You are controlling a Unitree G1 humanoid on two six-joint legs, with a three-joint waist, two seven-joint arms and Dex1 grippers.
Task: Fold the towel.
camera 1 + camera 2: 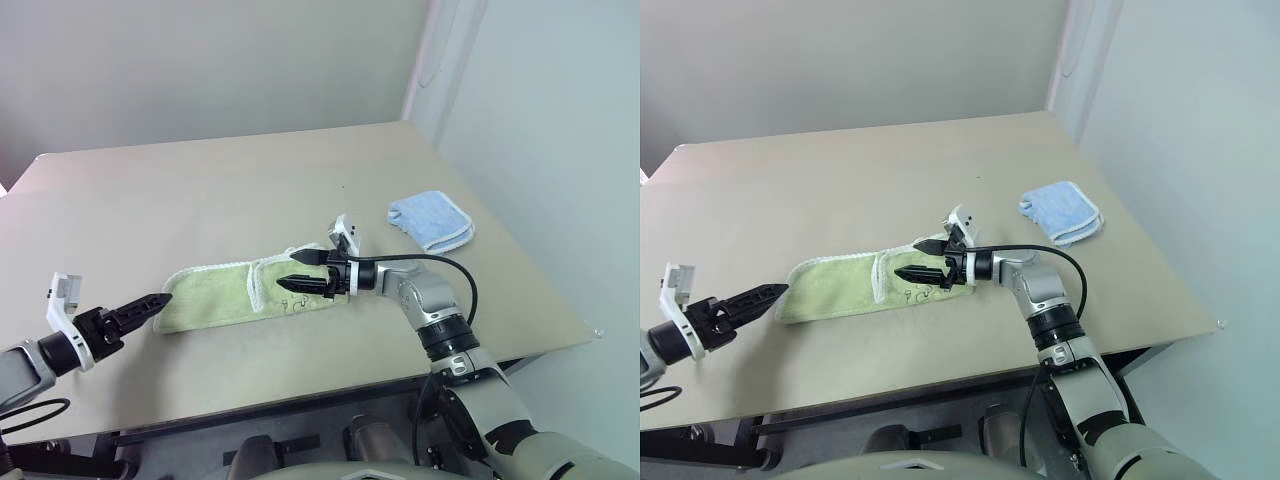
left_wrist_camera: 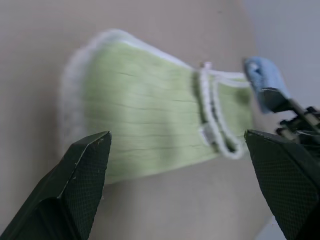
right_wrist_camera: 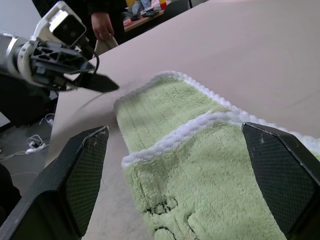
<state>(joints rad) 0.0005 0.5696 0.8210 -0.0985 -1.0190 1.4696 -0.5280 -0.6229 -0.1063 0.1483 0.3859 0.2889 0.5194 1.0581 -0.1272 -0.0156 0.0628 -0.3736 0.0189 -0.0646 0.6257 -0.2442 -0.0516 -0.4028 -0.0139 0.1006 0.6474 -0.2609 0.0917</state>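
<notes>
Towel (image 1: 240,293), light green, lies folded into a long strip near the front-middle of the table (image 1: 200,190), a white-trimmed layer lapped over its right half. Grey embroidery shows by the near right edge, though the right gripper (image 1: 298,271) hovers over that end and hides part of it; jaws wide, holding nothing. Left gripper (image 1: 140,308) sits just off the towel's left end, fingers spread and empty in its wrist view. Further right on the table, well apart, lies a small blue towel (image 1: 431,220). Beyond the table's left edge, a person's body (image 3: 102,24) is cut off at the wrist camera's frame.
</notes>
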